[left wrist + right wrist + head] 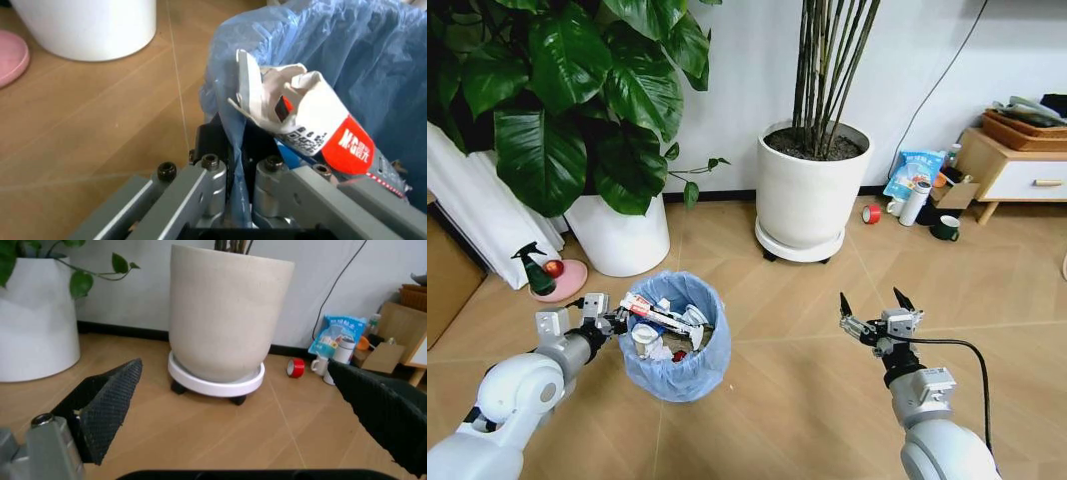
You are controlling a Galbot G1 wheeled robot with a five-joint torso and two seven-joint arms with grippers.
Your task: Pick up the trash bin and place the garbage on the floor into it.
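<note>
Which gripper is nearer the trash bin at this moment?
Left. The left gripper is shut on the trash bin at its rim, pinching the blue liner. The right gripper hangs open over bare floor, well off to the bin's right.

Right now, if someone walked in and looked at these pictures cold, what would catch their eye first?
Probably the trash bin, its light-blue bag stuffed with garbage, sitting on the floor in front of the robot with the left gripper clamped on its rim. Next, the right gripper held open over bare floor. Behind stand a big white pot of tall stems and a broad-leafed plant to its left.
</note>
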